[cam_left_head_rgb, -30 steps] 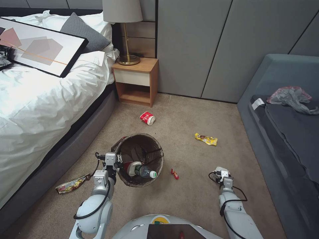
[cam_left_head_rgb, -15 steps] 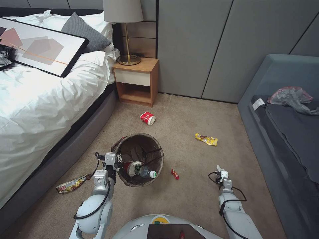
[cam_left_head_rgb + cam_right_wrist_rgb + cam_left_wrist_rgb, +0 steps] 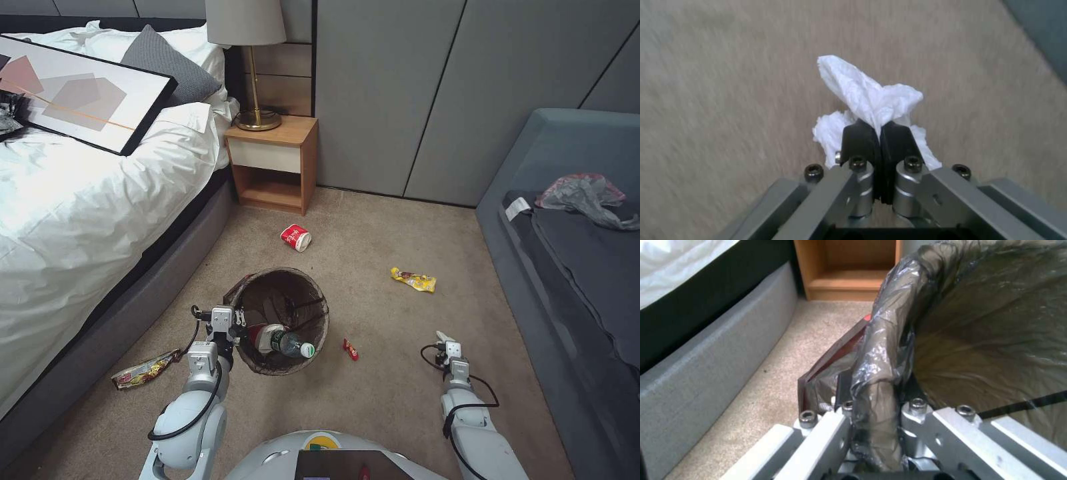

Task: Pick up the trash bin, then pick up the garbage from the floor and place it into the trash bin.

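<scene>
Left gripper [image 3: 235, 325]: fingers clenched on the trash bin [image 3: 280, 319] rim, unchanged, beside the bed [image 3: 80, 200].
Right gripper [image 3: 880, 131]: fingers pinching white tissue [image 3: 867, 93] above the floor [image 3: 387, 387]; it has drifted slightly right since half a second ago.
Bottle [image 3: 283, 341]: inside the bin.

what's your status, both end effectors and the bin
Left end effector shut on trash bin rim, bottle inside. Right end effector shut on white tissue, above carpet right of bin. Small red wrapper on the carpet between them.
</scene>
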Controlling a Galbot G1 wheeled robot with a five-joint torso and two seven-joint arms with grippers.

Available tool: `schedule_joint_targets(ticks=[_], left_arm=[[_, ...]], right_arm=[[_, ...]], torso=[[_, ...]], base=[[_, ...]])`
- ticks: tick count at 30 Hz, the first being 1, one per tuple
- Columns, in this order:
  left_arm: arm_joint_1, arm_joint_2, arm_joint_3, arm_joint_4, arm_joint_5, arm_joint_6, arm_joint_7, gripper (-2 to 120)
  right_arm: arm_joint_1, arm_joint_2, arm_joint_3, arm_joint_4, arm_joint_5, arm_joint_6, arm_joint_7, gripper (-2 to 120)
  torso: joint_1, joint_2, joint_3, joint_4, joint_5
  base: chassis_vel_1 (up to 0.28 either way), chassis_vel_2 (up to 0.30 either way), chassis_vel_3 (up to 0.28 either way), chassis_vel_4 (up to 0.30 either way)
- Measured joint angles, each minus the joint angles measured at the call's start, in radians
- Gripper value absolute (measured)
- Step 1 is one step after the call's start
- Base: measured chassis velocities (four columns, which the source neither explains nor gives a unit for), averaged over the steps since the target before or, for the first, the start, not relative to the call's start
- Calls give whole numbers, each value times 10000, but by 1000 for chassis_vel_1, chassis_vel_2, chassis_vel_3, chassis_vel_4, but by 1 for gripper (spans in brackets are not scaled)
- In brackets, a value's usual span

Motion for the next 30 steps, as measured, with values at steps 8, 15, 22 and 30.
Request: schedule_joint_targets(ticks=[8, 15, 22, 30], left_arm=[[-17, -1, 11, 7, 0, 2, 4, 3], [1, 16, 50, 37, -14, 99, -8, 3], [2, 0, 98, 62, -34, 143, -16, 3], [-12, -20, 185, 86, -31, 176, -7, 3]], right_arm=[[-723, 169, -134, 2218, -38, 802, -17, 0], [-1517, 358, -722, 4876, -43, 2610, -1259, 0], [-1887, 366, -1229, 6486, -24, 4058, -3126, 0], [-2115, 254, -1934, 7802, 516, 4844, -5322, 0]], torso=[[0, 0, 0, 1, 0], [0, 1, 0, 1, -3], [0, 0, 0, 2, -2], [0, 0, 0, -2, 1]], base=[[0, 0, 0, 0], [0, 0, 0, 0], [0, 0, 0, 0], [0, 0, 0, 0]])
